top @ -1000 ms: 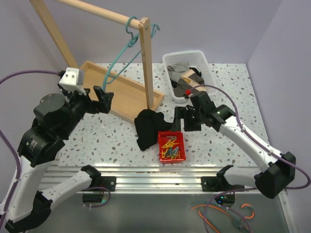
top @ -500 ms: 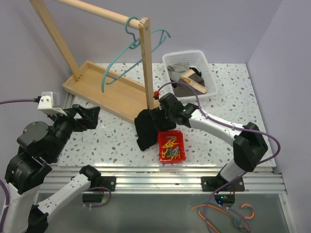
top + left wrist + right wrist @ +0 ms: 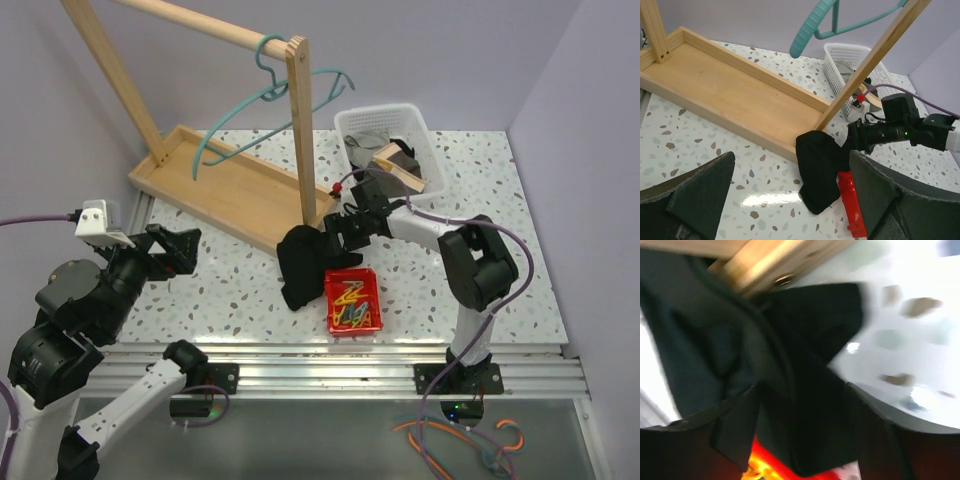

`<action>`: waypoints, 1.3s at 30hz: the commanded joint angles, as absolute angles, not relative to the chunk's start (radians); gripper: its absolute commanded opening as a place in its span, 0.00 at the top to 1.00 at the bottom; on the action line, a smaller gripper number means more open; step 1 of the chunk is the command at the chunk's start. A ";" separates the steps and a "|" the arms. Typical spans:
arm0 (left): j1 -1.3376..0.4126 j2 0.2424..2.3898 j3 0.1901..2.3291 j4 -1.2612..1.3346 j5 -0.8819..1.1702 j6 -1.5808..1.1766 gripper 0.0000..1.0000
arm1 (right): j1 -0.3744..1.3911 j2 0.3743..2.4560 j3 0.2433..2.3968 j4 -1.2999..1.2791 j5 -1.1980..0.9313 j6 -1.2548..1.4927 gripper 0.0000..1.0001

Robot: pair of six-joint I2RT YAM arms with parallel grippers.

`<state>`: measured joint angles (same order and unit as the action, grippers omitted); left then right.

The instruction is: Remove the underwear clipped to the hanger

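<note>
Since a second ago both arms have shifted: the left one has pulled back toward the near left corner, away from the hanger (image 3: 812,22), which now dangles free from the rod of the wooden rack (image 3: 299,140), and the right arm has swung in from beside the red tray (image 3: 345,274) to the underwear (image 3: 300,265). That black garment lies off the hanger in a crumpled heap on the tabletop (image 3: 230,280), against the foot of the rack's upright post and touching the tray's far left corner, where it lay before. The left fingers (image 3: 695,190) are spread wide with nothing between them. The right fingers (image 3: 880,440) stand apart over the heap's right edge, dark fabric showing in the gap, not pinched. A white basket (image 3: 385,108) of cloths sits behind.
</note>
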<state>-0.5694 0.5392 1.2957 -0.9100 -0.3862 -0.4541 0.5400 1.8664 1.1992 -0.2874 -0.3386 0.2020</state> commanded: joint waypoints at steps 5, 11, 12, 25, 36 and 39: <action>-0.563 0.548 1.298 -0.899 -0.419 -0.436 0.00 | 0.558 1.885 1.281 -0.319 -0.732 0.199 0.50; -0.563 0.537 1.275 -0.890 -0.414 -0.436 0.00 | 0.520 1.870 1.338 -0.431 -0.729 0.222 1.00; -0.563 0.535 1.273 -0.888 -0.413 -0.437 0.00 | 0.505 1.843 1.338 -0.452 -0.697 0.241 1.00; -0.564 0.552 1.292 -0.862 -0.394 -0.449 0.00 | 0.123 1.621 1.561 -0.456 -0.755 0.469 1.00; -0.563 0.580 1.253 -0.812 -0.382 -0.471 0.00 | 0.046 1.974 2.167 -0.450 -0.536 0.595 1.00; -0.563 0.588 1.236 -0.811 -0.371 -0.480 0.00 | 0.044 2.095 2.313 -0.443 -0.434 0.635 1.00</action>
<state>-0.5694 0.5705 1.2537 -0.8673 -0.3874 -0.4576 0.0509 2.0251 2.1986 -0.4789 -0.5640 0.5667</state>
